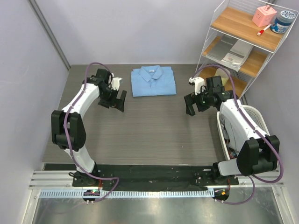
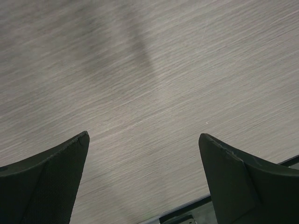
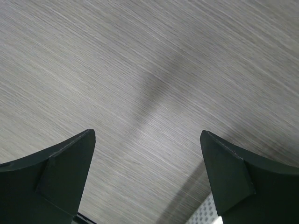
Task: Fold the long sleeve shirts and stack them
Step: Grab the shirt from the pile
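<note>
A light blue collared shirt (image 1: 153, 80) lies folded at the back middle of the table, collar toward the far edge. The grey shirt is not in view on the table. My left gripper (image 1: 118, 101) is open and empty, hanging over bare tabletop just left of the blue shirt. My right gripper (image 1: 192, 103) is open and empty over bare tabletop to the right of the shirt. Both wrist views show only wood-grain table between the open fingers (image 2: 51, 179) (image 3: 233, 177).
A white perforated basket (image 1: 250, 125) stands at the right table edge beside my right arm; its corner shows in the right wrist view (image 3: 203, 215). A wire shelf (image 1: 243, 42) with papers, a pink item and a jar stands at the back right.
</note>
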Controlling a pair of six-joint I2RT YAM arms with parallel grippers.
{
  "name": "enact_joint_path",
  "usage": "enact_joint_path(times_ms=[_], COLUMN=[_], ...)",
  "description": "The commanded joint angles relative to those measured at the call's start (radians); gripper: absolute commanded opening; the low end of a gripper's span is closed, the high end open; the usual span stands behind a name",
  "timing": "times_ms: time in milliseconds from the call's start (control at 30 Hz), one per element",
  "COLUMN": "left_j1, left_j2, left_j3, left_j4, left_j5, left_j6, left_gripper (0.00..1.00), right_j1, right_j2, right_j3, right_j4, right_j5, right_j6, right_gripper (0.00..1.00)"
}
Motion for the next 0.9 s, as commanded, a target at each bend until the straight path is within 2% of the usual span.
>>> enact_joint_path(times_ms=[0, 133, 333, 433, 500, 600, 700, 867], left_j1=[0.005, -0.004, -0.075, -0.107, -0.115, -0.116, -0.116, -0.116], left_j2=[-0.098, -0.129, -0.12, -0.115, -0.107, -0.086, -0.066, -0.051], left_j3=[0.081, 0.123, 0.176, 0.168, 0.154, 0.15, 0.156, 0.173], left_j4=[0.016, 0.044, 0.021, 0.025, 0.031, 0.038, 0.035, 0.021], left_j5=[0.071, 0.128, 0.186, 0.203, 0.215, 0.239, 0.246, 0.249], left_j6=[0.016, 0.043, 0.122, 0.128, 0.125, 0.122, 0.125, 0.142], left_gripper=[1.0, 1.0, 1.0, 1.0, 1.0, 1.0, 1.0, 1.0], right_j1=[-0.018, -0.094, -0.229, -0.303, -0.343, -0.415, -0.479, -0.584], right_j2=[-0.061, -0.14, -0.281, -0.334, -0.346, -0.331, -0.305, -0.153], right_j3=[0.133, 0.199, 0.194, 0.187, 0.162, 0.119, 0.081, 0.084], right_j4=[-0.09, -0.225, -0.397, -0.473, -0.535, -0.615, -0.647, -0.592], right_j5=[-0.014, -0.023, 0.021, 0.113, 0.259, 0.407, 0.428, 0.4], right_j6=[-0.068, -0.108, -0.116, -0.124, -0.141, -0.157, -0.157, -0.164], right_gripper=[1.0, 1.0, 1.0, 1.0, 1.0, 1.0, 1.0, 1.0])
